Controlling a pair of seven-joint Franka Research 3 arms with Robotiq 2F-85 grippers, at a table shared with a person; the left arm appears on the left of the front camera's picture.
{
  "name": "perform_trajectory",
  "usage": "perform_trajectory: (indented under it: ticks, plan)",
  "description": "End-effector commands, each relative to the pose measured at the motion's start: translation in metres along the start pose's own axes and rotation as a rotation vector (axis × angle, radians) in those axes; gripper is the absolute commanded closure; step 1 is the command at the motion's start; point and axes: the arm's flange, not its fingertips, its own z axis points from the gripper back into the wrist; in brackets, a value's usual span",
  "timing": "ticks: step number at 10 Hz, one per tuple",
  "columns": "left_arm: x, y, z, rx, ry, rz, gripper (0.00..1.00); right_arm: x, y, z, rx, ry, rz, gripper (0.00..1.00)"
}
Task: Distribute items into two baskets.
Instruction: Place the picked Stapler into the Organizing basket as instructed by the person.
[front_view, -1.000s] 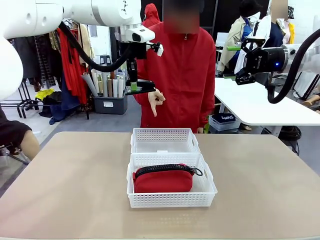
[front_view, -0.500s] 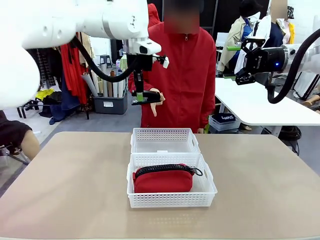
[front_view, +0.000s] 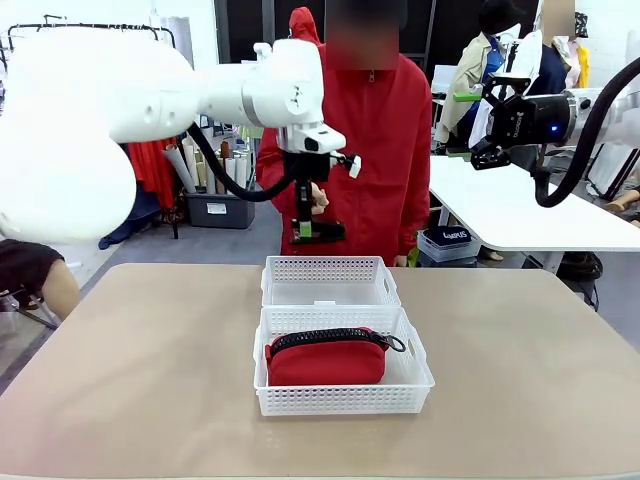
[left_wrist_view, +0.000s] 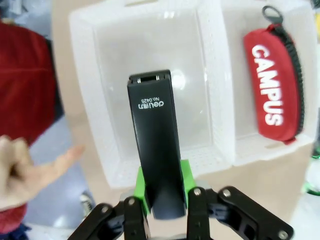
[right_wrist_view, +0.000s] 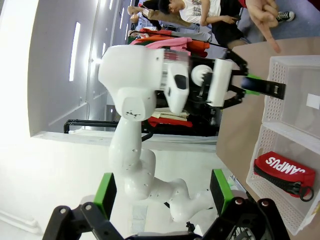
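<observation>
The far basket (front_view: 327, 281), a shallow rectangular white plastic one with perforated lattice sides, serves as the landmark on the tan surface (front_view: 130, 380). Directly above its far rim hangs the left tool (front_view: 305, 234), its green-padded fingers clamped on the small black stapler (front_view: 322, 232), which sticks out level from the pads. In the left wrist view the stapler (left_wrist_view: 155, 145) points out over the bare floor of that basket (left_wrist_view: 105, 90), with pale print on its upper face. Touching the far basket on its near side is the near basket (front_view: 342, 392), of the same make, and inside it lies the red fabric zip pouch (front_view: 325, 360) with its black zipper uppermost and a black strap loop at one end; white lettering on the pouch (left_wrist_view: 272, 87) reads "CAMPUS". Beyond the far basket stands a person in a red jacket (front_view: 375, 150), one hand (front_view: 318, 198) just behind the left tool, a finger apparently pointing downward, though the arm partly hides it. High and well to the right of the far basket, the right tool (front_view: 482, 125) hangs in the air with its jaws spread wide, gripping nothing.
</observation>
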Motion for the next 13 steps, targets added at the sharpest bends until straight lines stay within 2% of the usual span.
perform_trajectory:
  ticks: [1, 2, 5, 6, 9, 13]
  plan:
    - [0.015, -0.005, -0.015, 0.007, -0.009, -0.073, 1.0, 0.001, 0.002, -0.001, -0.002, -0.007, 0.003, 0.0]
    - [0.019, -0.006, -0.032, 0.017, 0.014, -0.087, 1.0, 0.001, 0.002, -0.001, -0.002, -0.007, 0.003, 0.0]
    - [0.022, 0.005, -0.079, -0.015, 0.078, -0.028, 1.0, 0.001, 0.002, -0.001, -0.002, -0.007, 0.003, 0.0]
    - [0.02, 0.008, -0.096, -0.023, 0.13, -0.067, 1.0, 0.001, 0.002, -0.001, -0.002, -0.007, 0.003, 0.0]
    - [0.015, 0.02, -0.124, 0.002, 0.204, 0.021, 1.0, 0.001, 0.002, -0.001, -0.002, -0.007, 0.003, 0.0]
    - [0.011, 0.033, -0.14, -0.06, 0.174, 0.075, 1.0, 0.001, 0.002, -0.001, -0.002, -0.007, 0.003, 0.0]
